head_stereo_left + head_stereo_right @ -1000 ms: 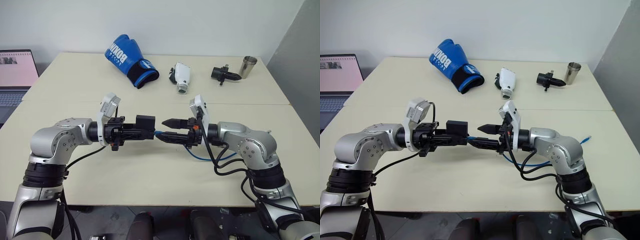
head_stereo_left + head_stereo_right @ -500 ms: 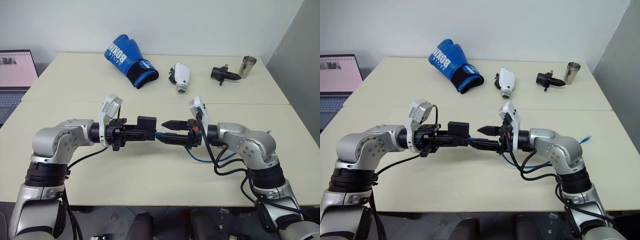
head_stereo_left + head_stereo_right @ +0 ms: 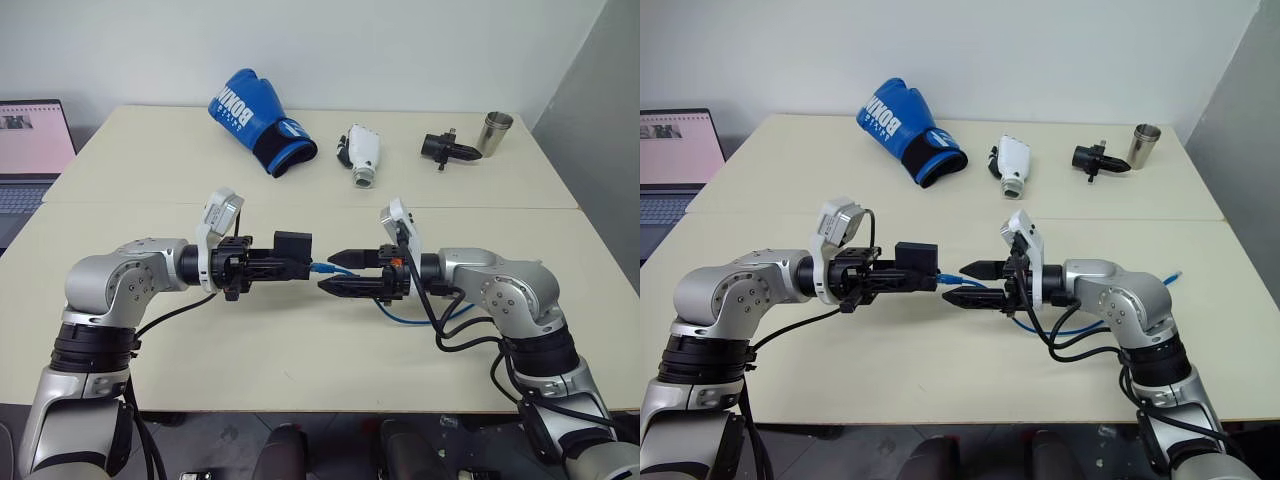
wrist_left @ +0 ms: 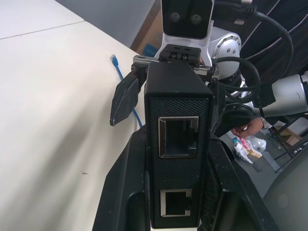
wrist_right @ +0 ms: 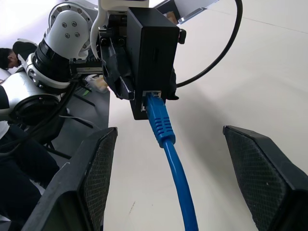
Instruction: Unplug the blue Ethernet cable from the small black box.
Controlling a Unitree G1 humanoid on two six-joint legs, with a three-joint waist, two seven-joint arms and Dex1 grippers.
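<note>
Right tool (image 3: 963, 284) gapes wide around the blue Ethernet cable (image 5: 159, 121); I'd pinch near the plug while left tool (image 3: 268, 266) clamps the small black box (image 5: 153, 45).

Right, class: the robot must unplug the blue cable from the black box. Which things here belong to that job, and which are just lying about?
In the job:
- blue Ethernet cable, plugged in
- small black box, held in the left gripper
- right gripper, open around the cable

Lying about:
- blue boxing glove
- white gadget
- black gadget
- metal cup
- laptop
</note>
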